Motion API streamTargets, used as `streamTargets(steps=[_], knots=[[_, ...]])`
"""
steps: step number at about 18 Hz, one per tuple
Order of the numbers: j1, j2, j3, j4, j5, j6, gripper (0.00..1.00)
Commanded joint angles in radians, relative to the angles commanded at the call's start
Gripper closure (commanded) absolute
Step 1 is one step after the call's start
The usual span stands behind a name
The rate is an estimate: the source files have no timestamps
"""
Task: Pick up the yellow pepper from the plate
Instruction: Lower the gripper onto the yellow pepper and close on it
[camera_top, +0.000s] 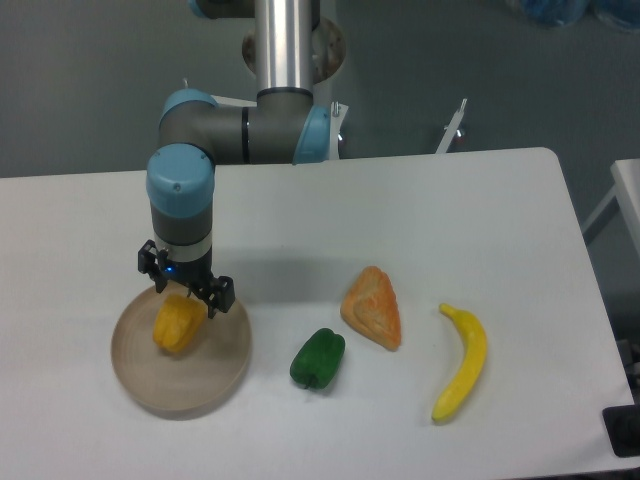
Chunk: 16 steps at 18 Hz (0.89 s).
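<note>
The yellow pepper (177, 324) is a small lobed yellow-orange toy, tilted, over the back half of the plate (215, 375), a round tan disc at the table's front left. My gripper (186, 295) points straight down over the plate, and its black fingers (220, 297) are wide open above the pepper. I cannot tell whether the pepper's underside touches the plate.
A green pepper (318, 358) lies just right of the plate. An orange triangular wedge (373, 307) lies further right and a yellow banana (462, 361) beyond it. The table's front edge runs close below the plate.
</note>
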Motion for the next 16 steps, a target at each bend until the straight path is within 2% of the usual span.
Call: streamTargets(steps=[16], knots=[[-0.025,-0.020,0.003,0.005,0.003,-0.005,0.00]])
